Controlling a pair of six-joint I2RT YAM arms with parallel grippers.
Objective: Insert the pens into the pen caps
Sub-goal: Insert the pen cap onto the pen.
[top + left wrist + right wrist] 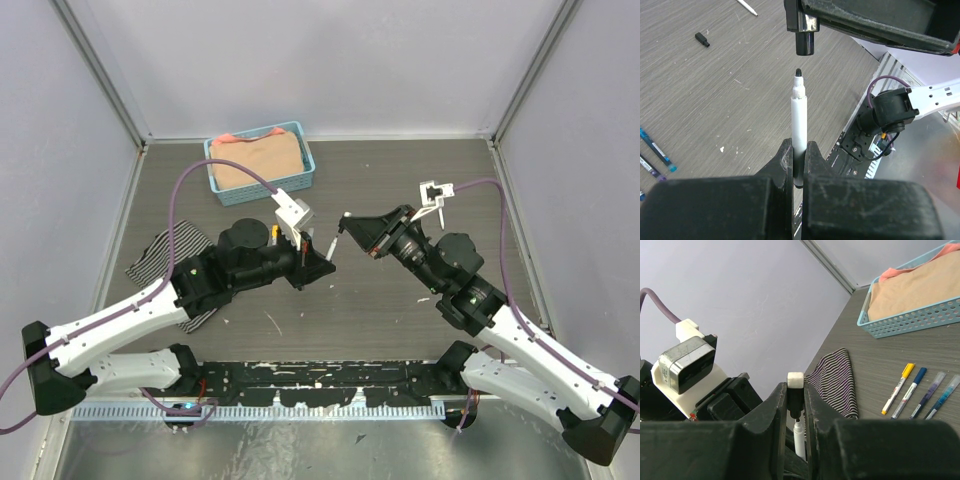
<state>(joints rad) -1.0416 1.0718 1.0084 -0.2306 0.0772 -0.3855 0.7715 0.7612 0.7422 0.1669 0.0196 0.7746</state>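
Pinching white pen [799, 112] in left gripper [799, 152], clamping black cap [805, 44] in right gripper [796, 392], just off the tip (small gap between)

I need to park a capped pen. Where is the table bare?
Bare: the far strip of table right of the blue basket, and the near middle ahead of the black base rail. Crowded: the left, with striped cloth and four capped pens.
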